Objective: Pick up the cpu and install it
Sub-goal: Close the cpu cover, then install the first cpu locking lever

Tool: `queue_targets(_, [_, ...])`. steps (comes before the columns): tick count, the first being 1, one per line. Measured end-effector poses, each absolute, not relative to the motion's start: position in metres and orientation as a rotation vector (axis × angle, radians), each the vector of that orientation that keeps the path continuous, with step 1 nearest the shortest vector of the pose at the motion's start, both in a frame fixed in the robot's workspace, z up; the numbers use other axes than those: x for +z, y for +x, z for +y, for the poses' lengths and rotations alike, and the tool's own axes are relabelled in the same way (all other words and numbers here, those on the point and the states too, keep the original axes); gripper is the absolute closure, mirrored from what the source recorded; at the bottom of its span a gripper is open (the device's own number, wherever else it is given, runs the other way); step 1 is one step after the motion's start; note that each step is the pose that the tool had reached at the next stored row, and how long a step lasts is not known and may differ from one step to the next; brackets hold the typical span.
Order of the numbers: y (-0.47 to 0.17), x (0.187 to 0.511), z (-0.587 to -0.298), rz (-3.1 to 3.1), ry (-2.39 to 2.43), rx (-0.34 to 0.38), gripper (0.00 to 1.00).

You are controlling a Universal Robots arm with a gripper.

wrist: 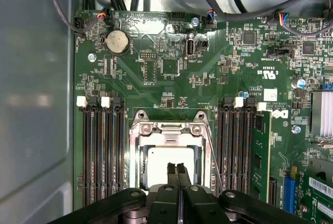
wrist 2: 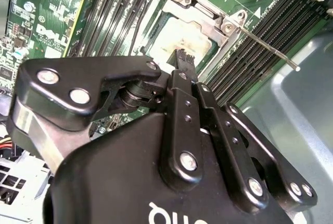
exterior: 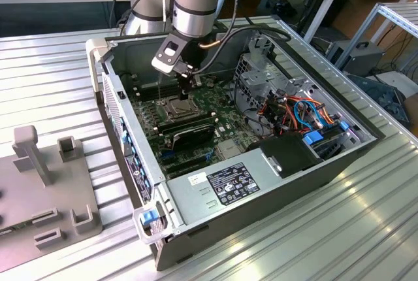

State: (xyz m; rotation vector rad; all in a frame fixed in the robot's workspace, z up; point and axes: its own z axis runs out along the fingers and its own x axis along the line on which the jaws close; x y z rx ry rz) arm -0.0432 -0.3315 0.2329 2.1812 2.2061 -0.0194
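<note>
1. Ribbed metal bench (exterior: 366, 229) carries an open computer case (exterior: 261, 212), and a grey fixture (exterior: 46, 189) lies beside it at the exterior view's left.
2. Your arm dips into the case, with the end effector (exterior: 185, 88) over the green motherboard (wrist: 156, 62).
3. You can see the cpu (wrist: 156, 161) lying flat inside the metal-framed socket (wrist: 169, 128), between banks of black memory slots (wrist: 101, 151).
4. Your end effector's fingers (wrist: 171, 171) are pressed narrowly together in both wrist views, their tips right over the cpu's pale top.
5. You cannot tell whether the tips touch the chip.
6. In the second wrist view, a thin lever (wrist 2: 270, 49) angles away from the socket.
</note>
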Motion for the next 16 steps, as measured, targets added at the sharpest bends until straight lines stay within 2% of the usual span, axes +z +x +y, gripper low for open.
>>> queue_targets(16, [-0.0431,0.2380,-0.3316,2.206,2.181,-0.020,0.89])
